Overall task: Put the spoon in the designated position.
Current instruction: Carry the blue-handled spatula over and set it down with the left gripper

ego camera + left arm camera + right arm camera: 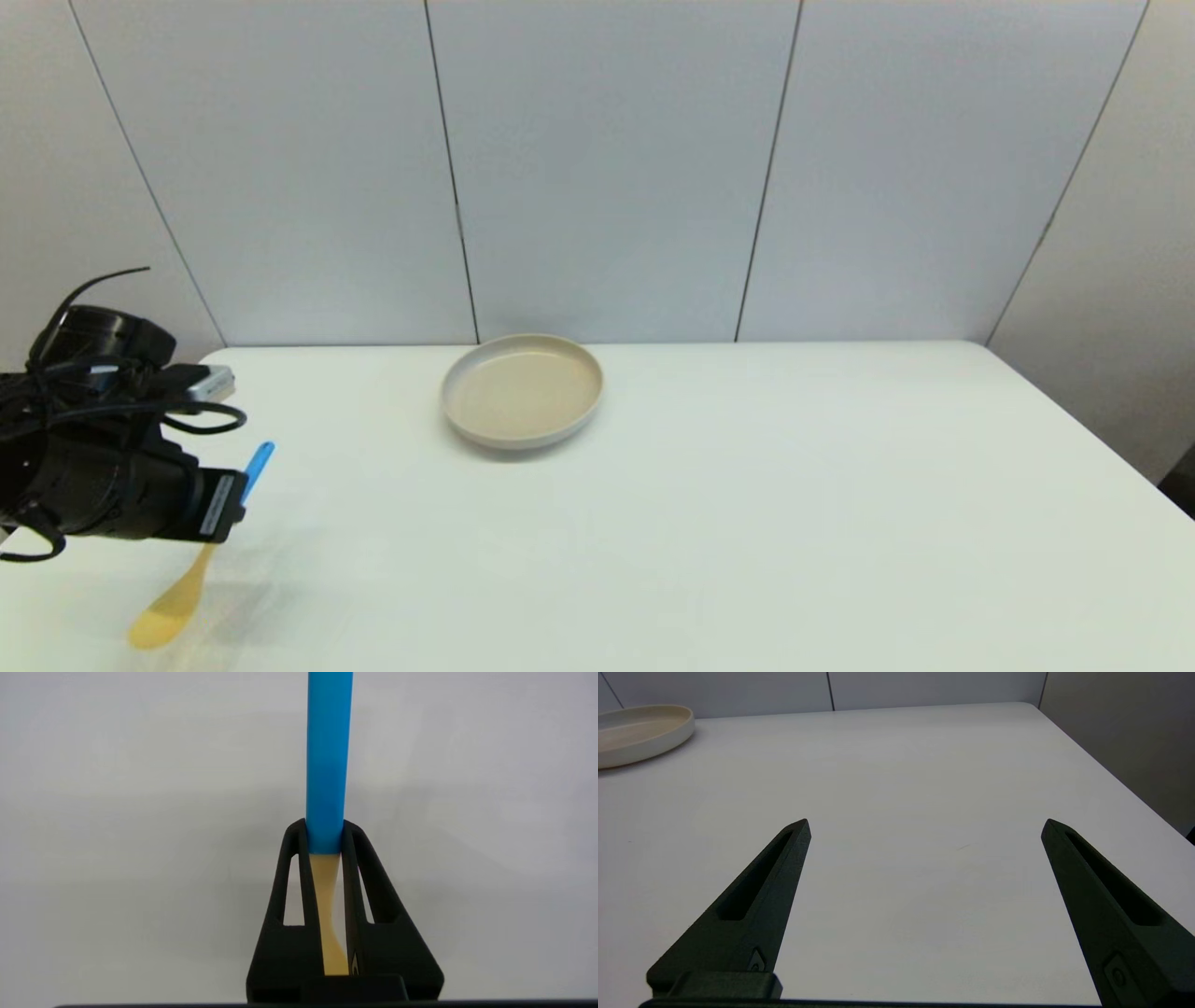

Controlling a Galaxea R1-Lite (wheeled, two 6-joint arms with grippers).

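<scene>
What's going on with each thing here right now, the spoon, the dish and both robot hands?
spoon: gripped near where blue handle meets yellow neck, tilted, bowl end lowest.
left end effector: shut on the spoon, at the table's left side.
right end effector: open, holding nothing, over bare table.
dish: upright, empty, untouched.

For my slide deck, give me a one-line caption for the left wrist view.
Left claw shut on the spoon where blue handle meets yellow neck, above the white table.
</scene>
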